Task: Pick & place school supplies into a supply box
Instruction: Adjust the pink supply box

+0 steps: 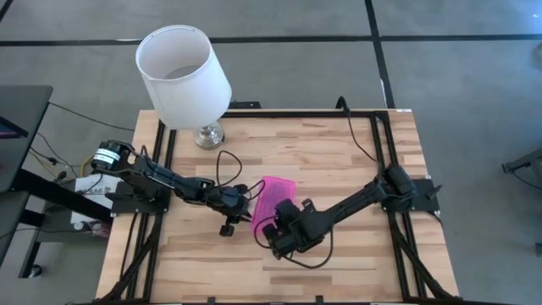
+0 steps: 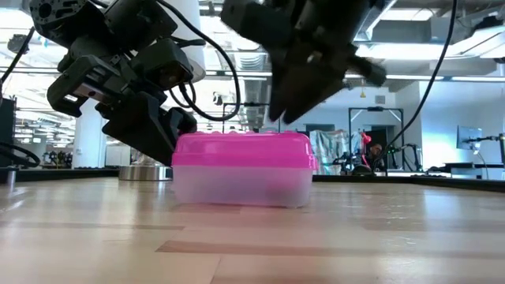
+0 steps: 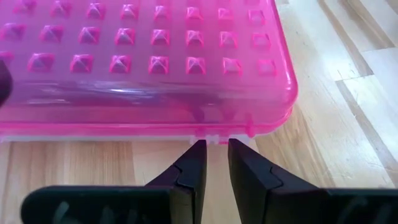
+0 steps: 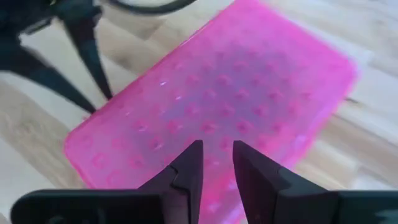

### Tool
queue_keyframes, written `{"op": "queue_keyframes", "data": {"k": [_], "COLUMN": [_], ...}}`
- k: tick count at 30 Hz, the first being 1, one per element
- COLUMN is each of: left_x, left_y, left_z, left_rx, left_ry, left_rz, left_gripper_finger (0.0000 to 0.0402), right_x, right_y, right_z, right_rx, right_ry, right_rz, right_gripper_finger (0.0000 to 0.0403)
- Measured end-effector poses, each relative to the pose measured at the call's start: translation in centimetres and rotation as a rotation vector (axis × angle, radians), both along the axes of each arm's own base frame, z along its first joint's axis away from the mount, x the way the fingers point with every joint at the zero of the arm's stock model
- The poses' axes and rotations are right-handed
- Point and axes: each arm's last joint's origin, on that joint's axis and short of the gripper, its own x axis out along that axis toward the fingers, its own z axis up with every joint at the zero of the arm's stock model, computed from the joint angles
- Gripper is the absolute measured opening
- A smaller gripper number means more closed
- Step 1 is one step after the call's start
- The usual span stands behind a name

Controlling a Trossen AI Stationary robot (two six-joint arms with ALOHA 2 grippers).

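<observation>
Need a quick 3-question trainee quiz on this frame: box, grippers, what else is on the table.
1. True or false: the pink lid of the supply box is down on its clear base.
2. Which gripper hangs over the lid? A) left gripper B) right gripper
3. Fill in: the white ___ stands at the table's far left corner.

Key
1. True.
2. B; the left gripper sits level with the box's side edge, fingers narrowly apart, holding nothing.
3. Lamp.

Bright, even lighting; right wrist view blurred, low view backlit.
</observation>
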Motion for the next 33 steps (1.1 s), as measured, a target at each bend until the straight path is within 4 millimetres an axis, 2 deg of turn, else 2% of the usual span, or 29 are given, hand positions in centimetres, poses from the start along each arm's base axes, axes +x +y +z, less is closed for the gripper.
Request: {"op": "queue_keyframes", "data": {"k": [7, 14, 29, 33], "left_x": [0.3, 0.4, 0.4, 0.4], "left_y": [-0.3, -1.2, -1.2, -1.2], "left_z": [0.4, 0.8, 0.8, 0.8], "left_rx": [-0.014, -0.019, -0.005, -0.009], "left_ry": [-0.051, -0.103, -0.105, -0.104], "left_rz": [-0.006, -0.019, 0.004, 0.008], "left_gripper_finger": [0.0061, 0.0061, 0.0061, 0.0061], "right_x": [-1.1, -0.7, 0.8, 1.4], "right_y": [-0.6, -1.9, -5.4, -6.1], "right_z": [0.1, -0.3, -0.3, -0.7], "right_rx": [0.021, 0.026, 0.038, 0.102], "right_ry": [0.058, 0.066, 0.095, 0.107], "right_rz": [-0.106, -0.141, -0.158, -0.121], "right_gripper_finger": [0.0081, 0.0081, 0.0081, 0.0081]}}
